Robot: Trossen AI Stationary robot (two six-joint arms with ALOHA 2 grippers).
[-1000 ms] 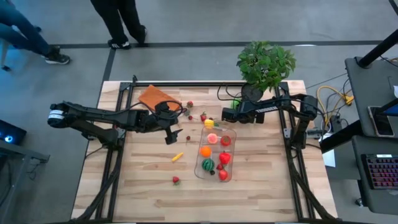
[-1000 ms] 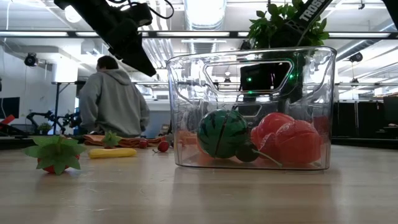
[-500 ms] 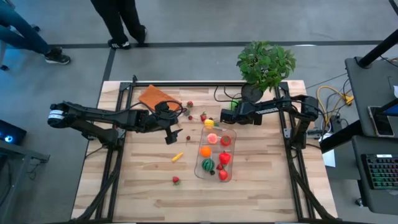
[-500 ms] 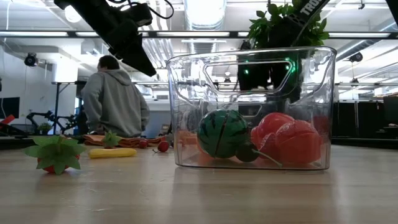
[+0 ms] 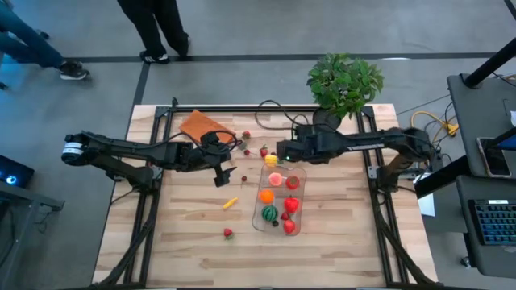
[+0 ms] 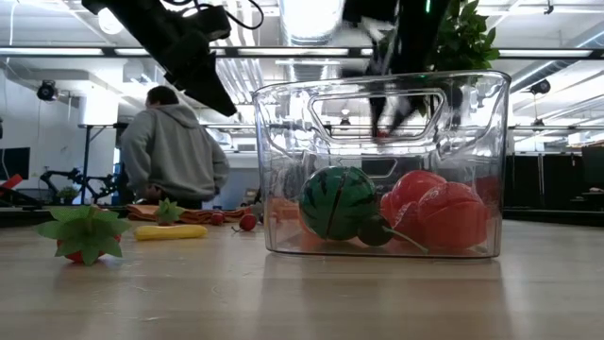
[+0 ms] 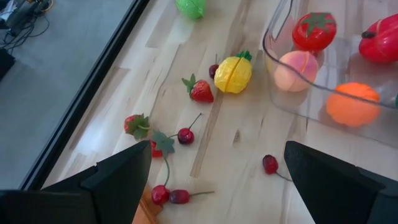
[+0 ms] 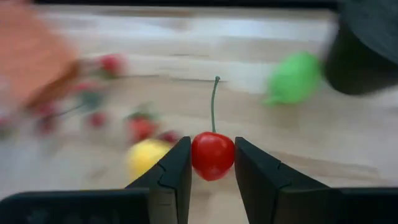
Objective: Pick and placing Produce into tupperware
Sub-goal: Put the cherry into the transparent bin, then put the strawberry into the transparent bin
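Note:
The clear tupperware [image 5: 305,201] stands right of the table's middle and holds an orange, a watermelon, strawberries, a tomato and a peach. Loose produce lies around it: a yellow lemon [image 5: 271,159], a yellow piece [image 5: 230,203], a strawberry [image 5: 228,234] and cherries [image 7: 185,134]. My right gripper [image 5: 280,151] hangs above the table just beyond the tub's far end, shut on a red cherry [image 8: 212,155]. My left gripper [image 5: 222,173] is open in the air left of the tub, with nothing between its fingers [image 7: 118,177]. My right gripper pinches the cherry's round body by its two sides [image 8: 198,155] between the two fingers. The fingers slant downward, coming from the table's right. The cherry is lifted clear of the table, and its green stem [image 8: 213,102] sticks out beyond the fingertips.
A potted plant [image 5: 345,80] stands at the far right corner, with a green toy [image 8: 292,78] beside its pot. An orange-brown pad [image 5: 205,125] lies at the far left. A person [image 6: 170,146] is in the room behind the table. The near half of the table holds little.
My right gripper, shut on the cherry throughout, has risen well up from the table near the plant pot and swung a little toward the table's left edge, tipping as it went. The cherry has come up with it, clear of the table.

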